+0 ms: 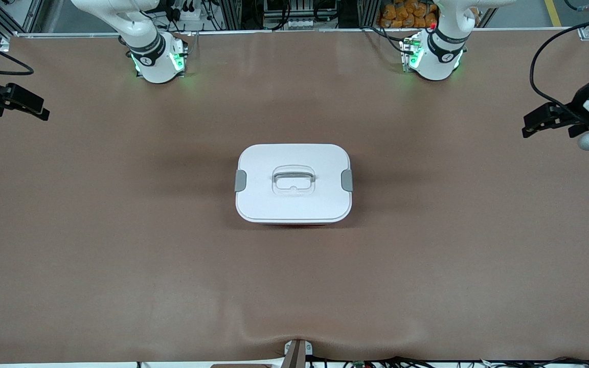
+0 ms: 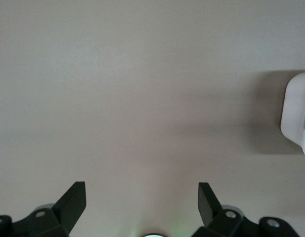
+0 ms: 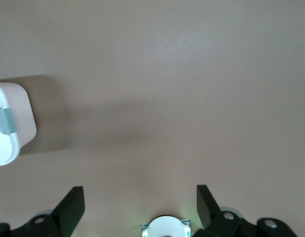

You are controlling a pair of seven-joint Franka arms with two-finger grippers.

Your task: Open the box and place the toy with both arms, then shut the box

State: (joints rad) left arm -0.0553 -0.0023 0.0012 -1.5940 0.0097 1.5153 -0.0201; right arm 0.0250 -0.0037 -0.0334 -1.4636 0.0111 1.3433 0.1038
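The box (image 1: 293, 183) stands shut in the middle of the table, with its white lid on, a grey clip (image 1: 240, 180) at each end and the clear handle (image 1: 294, 178) lying flat. The toy is not in view. My left gripper (image 1: 547, 122) hangs open and empty over the table at the left arm's end. My right gripper (image 1: 18, 102) hangs open and empty over the right arm's end. The left wrist view shows the open left gripper (image 2: 141, 186) over bare table, with a corner of the box (image 2: 295, 116) at the edge. The right wrist view shows the open right gripper (image 3: 140, 189) and a box end (image 3: 21, 111).
A brown mat (image 1: 120, 245) covers the whole table. The two arm bases (image 1: 157, 60) (image 1: 435, 57) stand along the edge farthest from the front camera. A small bracket (image 1: 297, 352) sits at the nearest edge, and cables run outside the table.
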